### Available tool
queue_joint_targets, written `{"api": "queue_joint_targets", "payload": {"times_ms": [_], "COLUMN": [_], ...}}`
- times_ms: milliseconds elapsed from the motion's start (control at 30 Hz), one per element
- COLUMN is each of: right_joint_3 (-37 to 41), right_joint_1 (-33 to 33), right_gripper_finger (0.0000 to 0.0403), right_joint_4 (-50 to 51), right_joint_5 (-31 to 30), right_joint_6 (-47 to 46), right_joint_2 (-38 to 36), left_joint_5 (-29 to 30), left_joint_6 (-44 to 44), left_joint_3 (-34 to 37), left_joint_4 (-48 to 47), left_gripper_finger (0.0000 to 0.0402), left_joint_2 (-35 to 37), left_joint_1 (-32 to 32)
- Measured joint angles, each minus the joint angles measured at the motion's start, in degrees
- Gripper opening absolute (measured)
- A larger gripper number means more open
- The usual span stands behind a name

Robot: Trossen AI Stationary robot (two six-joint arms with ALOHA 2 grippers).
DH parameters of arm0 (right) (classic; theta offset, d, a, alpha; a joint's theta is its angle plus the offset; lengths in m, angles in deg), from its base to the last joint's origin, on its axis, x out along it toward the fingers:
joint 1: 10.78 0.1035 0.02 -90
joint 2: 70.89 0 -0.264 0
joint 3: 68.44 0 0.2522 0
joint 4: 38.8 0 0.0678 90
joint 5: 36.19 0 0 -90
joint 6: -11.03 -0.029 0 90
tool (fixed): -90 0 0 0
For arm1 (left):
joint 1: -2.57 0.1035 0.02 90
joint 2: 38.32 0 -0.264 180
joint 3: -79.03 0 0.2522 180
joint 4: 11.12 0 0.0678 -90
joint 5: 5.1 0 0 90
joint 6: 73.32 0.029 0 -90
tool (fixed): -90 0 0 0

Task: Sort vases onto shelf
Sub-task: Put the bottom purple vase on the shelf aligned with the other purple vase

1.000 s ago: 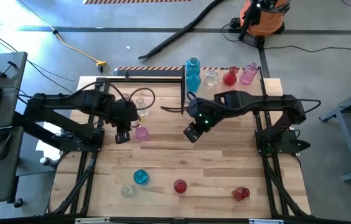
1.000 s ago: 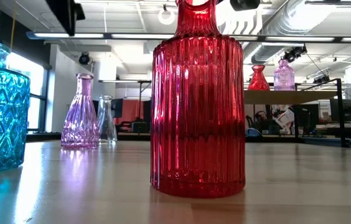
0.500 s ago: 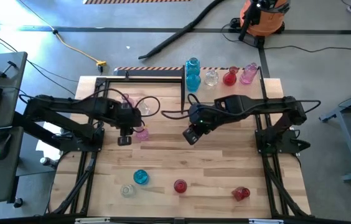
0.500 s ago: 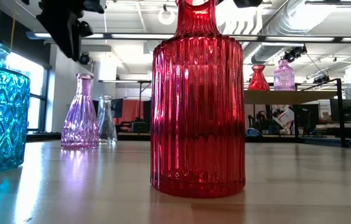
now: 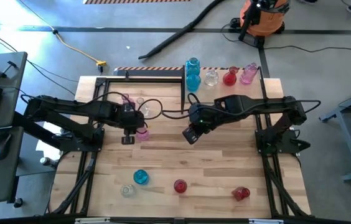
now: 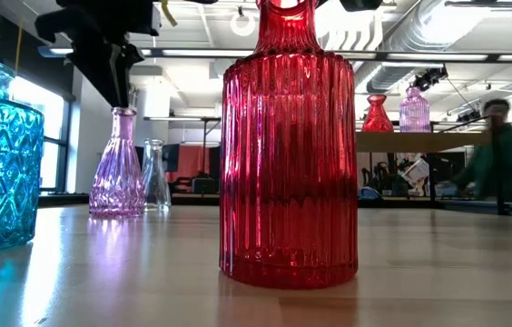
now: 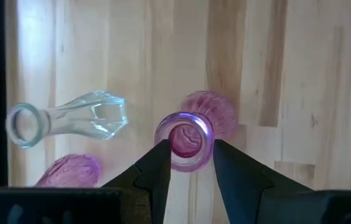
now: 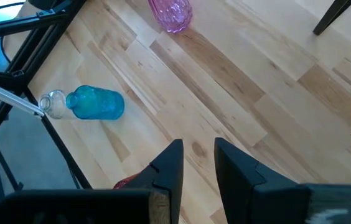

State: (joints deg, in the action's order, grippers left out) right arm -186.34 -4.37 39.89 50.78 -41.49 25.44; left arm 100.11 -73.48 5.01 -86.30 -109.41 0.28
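Observation:
A pink vase [image 7: 210,115] stands upright on the table's left half, also in the high view [image 5: 142,132] and the low view [image 6: 116,168]. My left gripper [image 7: 190,152] hangs open over it, pointing steeply down, one finger on either side of its mouth [image 7: 185,132], touching nothing that I can see; the low view shows the gripper [image 6: 111,64] just above the neck. A clear vase [image 7: 85,118] and another pink vase [image 7: 70,169] stand beside it. My right gripper [image 8: 198,155], narrowly open, hangs over mid-table [image 5: 190,134]. The shelf [image 5: 222,69] at the far edge bears several vases.
Near the front edge are a blue vase [image 5: 140,177], a clear one [image 5: 126,190] and two red ones [image 5: 180,185] [image 5: 241,193]. A bare black frame [image 5: 139,76] stands at the far left. A person [image 6: 503,159] shows beyond the table.
My left gripper has come down toward the pink vase, shifting a little toward the table's right and rolling about its own line; its fingers now flank the vase's mouth. A person has come into the low view behind the table.

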Motion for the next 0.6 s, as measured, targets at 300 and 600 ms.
{"api": "queue_joint_targets", "payload": {"times_ms": [300,600], "right_joint_3": [-0.02,-0.02], "right_joint_1": [0.02,0.02], "right_gripper_finger": [0.0071,0.0071], "right_joint_4": [0.0,-0.02], "right_joint_5": [0.0,-0.01], "right_joint_6": [0.0,0.0], "right_joint_2": [0.02,0.04], "left_joint_5": [-1.62,-0.46], "left_joint_6": [0.43,0.65], "left_joint_3": [-0.02,-0.13], "left_joint_4": [0.34,0.78], "left_gripper_finger": [0.0113,0.0113], "left_joint_2": [-0.76,-5.97], "left_joint_1": [0.0,0.05]}}
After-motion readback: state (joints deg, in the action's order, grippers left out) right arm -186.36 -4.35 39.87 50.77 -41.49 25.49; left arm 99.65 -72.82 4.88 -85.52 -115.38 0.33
